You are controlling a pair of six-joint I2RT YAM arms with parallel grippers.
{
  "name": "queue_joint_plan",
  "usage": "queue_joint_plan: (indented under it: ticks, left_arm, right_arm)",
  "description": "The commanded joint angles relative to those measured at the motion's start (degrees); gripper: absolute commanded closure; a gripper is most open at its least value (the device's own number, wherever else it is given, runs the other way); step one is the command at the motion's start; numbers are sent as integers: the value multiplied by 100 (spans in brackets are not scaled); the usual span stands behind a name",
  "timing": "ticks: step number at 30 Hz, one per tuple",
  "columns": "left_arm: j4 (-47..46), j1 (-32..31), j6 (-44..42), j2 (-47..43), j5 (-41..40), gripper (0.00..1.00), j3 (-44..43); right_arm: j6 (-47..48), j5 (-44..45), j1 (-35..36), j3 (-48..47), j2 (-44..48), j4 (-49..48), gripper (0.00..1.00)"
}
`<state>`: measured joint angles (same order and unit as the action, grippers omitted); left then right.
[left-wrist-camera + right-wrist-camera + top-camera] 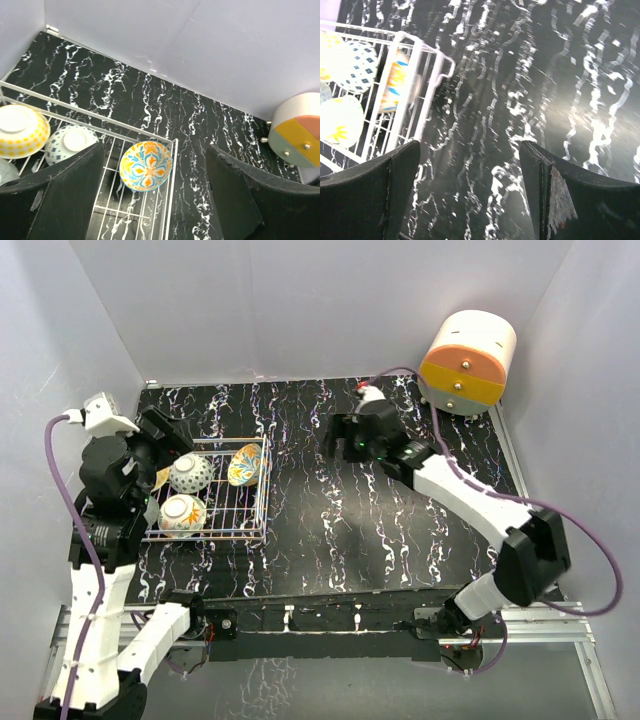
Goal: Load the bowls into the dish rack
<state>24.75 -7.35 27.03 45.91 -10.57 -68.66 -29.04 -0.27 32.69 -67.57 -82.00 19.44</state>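
The white wire dish rack (262, 502) stands at the left of the black marbled table. In it lie a blue-white bowl (190, 473) and a cream flowered bowl (183, 514), both upside down. An orange-and-blue patterned bowl (245, 464) leans on edge at the rack's far right corner. The left wrist view shows that bowl (146, 165), the blue-white one (70, 144), a yellow-dotted bowl (20, 131) and the rack rim (100, 116). My left gripper (155, 200) hangs open above the rack, holding nothing. My right gripper (335, 435) is open and empty over the table, right of the rack (427, 65).
An orange-and-cream round drawer unit (467, 360) stands at the back right corner. White walls close off the table at the back and both sides. Purple cables trail from both arms.
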Motion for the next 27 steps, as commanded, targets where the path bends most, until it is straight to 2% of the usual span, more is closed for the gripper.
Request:
queue_joint_plan:
  ticks: [1,6,12,14,19,22,27]
  left_arm:
    - [880,-3,-410,-154,-320,20,-314]
    - [1085,-3,-532,-285,-330,20,-560]
    - [1210,-7,-740,-713,-1232,20,-887]
    - [1215,-12,-860,-810,-1506,20,-991]
    - [1342,-12,-884,-882,-1552,19,-1205]
    - [1354,-9,-891,-962,-1541,19,-1226]
    - [1427,-12,-845,-1066,-1524,19,-1248]
  right_arm:
    - [186,469,663,-1232,-928,123,18]
    - [809,1056,1459,-2788,-2106,721,19]
    - [1520,634,1728,-3053,-2299,300,25]
    - [1829,465,1829,-3290,-2432,272,30]
    - [2605,677,2238,-4221,-2945,520,33]
    - [3028,653,2439,-5005,-3456,941,33]
    - [3480,555,2619,-6759,-4602,2208,37]
